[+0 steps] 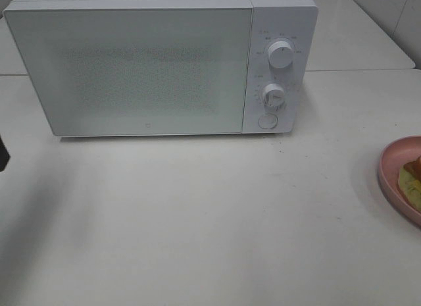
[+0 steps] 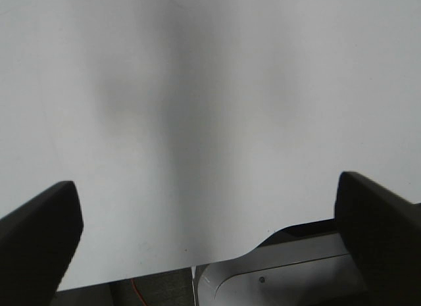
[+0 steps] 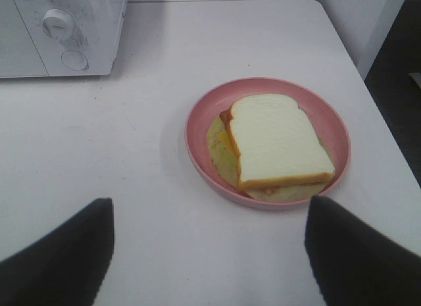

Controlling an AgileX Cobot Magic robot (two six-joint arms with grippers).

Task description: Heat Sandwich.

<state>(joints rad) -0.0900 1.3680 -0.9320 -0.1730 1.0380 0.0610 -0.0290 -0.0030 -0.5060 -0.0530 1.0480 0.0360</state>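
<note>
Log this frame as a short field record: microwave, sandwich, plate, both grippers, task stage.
microwave: white, door shut, two knobs and a round button on its right panel
sandwich: lying on the plate, untouched
plate: pink, on the white table, right of the microwave
left gripper: open, above bare table
right gripper: open, facing the plate
task stage: not started

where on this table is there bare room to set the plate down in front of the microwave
The widest bare patch is the tabletop between the closed microwave and the near edge, running from the left edge across to the pink plate. The only occupied spot is the far right, where the plate with the sandwich sits, partly out of the high view.
</note>
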